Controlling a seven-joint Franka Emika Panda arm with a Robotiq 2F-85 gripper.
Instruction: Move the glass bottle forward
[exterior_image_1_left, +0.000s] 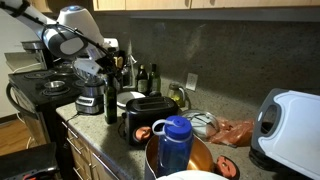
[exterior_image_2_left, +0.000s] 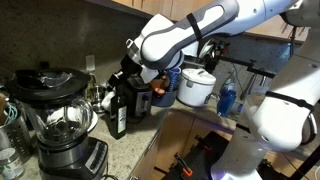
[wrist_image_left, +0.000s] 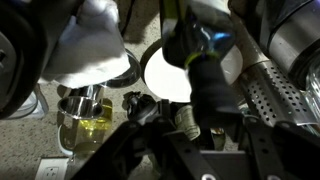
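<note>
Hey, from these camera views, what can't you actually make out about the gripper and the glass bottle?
- Grip: exactly how far the open gripper is from the glass bottle. In both exterior views the fingers are small and merge with dark clutter.
- Wrist view: blurred and dark, though the bottle can be picked out.
- Label: the print is too small to read in an exterior view.

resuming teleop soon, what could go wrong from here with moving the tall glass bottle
The glass bottle is tall and slim, so a push near its neck from the gripper could tip it. It stands close between the blender and the black toaster, so a sideways drift could knock either.
</note>
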